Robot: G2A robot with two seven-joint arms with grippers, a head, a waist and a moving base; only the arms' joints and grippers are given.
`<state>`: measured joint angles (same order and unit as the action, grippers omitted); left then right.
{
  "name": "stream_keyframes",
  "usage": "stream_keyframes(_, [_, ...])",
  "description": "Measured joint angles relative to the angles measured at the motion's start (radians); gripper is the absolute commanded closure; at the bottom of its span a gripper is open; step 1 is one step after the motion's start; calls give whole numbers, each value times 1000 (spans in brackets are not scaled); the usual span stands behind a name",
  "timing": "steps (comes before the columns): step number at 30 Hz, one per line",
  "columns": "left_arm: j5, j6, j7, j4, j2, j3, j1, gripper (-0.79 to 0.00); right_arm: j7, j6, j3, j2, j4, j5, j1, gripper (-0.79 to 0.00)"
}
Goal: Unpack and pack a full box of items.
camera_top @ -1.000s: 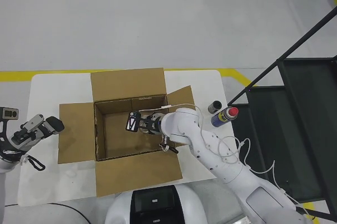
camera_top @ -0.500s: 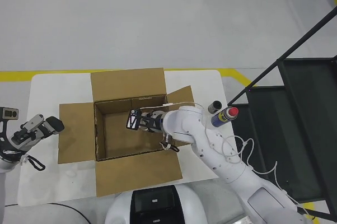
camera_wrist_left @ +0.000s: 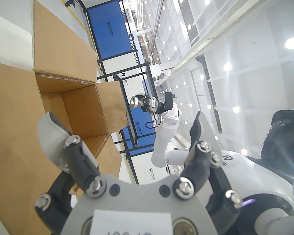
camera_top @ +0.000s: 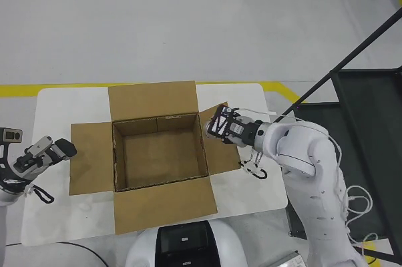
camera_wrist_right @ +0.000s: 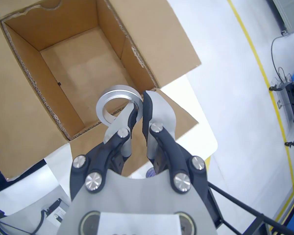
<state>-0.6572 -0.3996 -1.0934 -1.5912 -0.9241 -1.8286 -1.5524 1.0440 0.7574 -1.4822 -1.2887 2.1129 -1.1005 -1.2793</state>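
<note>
I see left gripper point(camera_top: 54, 151) near left, over table point(camera_top: 54, 107) edge, fingers spread wide, holding nothing. Cardboard box point(camera_top: 159, 124) at table centre, flaps folded out. Right gripper point(camera_wrist_right: 139, 102) above box's right flap, fingers pinched on rim of silver ring point(camera_wrist_right: 117, 89).

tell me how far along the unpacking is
Done: the box looks emptied, its floor bare. In hand: the right hand is shut on a metal ring, held above a flap, outside the box. Left: the ring is not yet set down, and repacking has not begun; the left hand is open beside the box.
</note>
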Motion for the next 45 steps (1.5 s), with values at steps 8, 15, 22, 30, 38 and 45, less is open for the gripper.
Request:
stream_keyframes(8, [0,0,0,0,0,0,0,-785,-75,2,-306,30,109,98,-242,0])
stream_keyframes(15, [0,0,0,0,0,0,0,-785,-55,64,-394,47,140,104,-414,0])
stream_keyframes(22, [0,0,0,0,0,0,0,-785,-7,25,-333,68,101,23,-486,0])
stream_keyframes(30, [0,0,0,0,0,0,0,-785,79,-61,-159,79,-18,-109,-422,0])
stream_keyframes(38, [0,0,0,0,0,0,0,-785,112,-220,12,74,-127,-258,-350,0])
stream_keyframes(45, [0,0,0,0,0,0,0,-785,-10,-277,26,76,-205,-271,-365,0])
